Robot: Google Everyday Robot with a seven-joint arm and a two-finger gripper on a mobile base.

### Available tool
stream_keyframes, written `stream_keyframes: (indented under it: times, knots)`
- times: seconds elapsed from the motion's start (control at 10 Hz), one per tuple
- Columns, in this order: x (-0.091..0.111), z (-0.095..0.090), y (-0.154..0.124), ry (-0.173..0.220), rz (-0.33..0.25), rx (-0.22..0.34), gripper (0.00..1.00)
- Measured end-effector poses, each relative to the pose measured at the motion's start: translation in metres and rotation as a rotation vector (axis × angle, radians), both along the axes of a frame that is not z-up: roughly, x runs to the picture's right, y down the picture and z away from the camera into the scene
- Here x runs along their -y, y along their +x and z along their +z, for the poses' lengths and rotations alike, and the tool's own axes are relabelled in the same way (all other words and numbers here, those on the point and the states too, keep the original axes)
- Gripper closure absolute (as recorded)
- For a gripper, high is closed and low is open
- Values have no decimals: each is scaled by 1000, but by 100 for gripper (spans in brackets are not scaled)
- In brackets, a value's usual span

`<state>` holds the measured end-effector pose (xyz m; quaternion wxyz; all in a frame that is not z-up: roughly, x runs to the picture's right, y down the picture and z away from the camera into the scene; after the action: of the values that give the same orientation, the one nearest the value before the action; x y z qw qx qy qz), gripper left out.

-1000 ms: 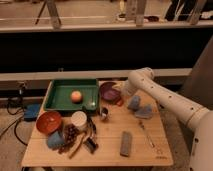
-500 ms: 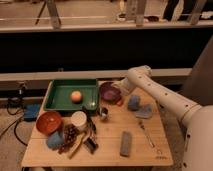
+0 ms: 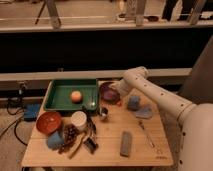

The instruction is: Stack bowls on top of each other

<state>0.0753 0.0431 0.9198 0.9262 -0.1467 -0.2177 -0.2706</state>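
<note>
wooden counter [image 3: 142,145] under a dark railed wall, arm reaching in from the right to the purple bowl [image 3: 105,90].
tool [image 3: 115,96] is at the purple bowl's right rim, just right of the green tray [image 3: 59,103]; cannot tell whether it is apart or clamped. orange-red bowl [image 3: 48,122] is well apart at front-left, beside the white cup [image 3: 78,120]. step looks like grasping the purple bowl, nothing stacked yet. next move calls for a sure rim hold, a lift clear of tray and clutter, then lowering it into the green tray.
</note>
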Motion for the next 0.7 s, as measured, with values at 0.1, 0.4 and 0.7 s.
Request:
stream_keyframes:
  times: [0.1, 0.4, 0.7]
  knots:
    - [-1, 2, -4, 3, -10, 1, 37]
    - [-4, 4, -4, 7, -17, -16, 49]
    - [-6, 7, -7, 4, -27, -27, 49]
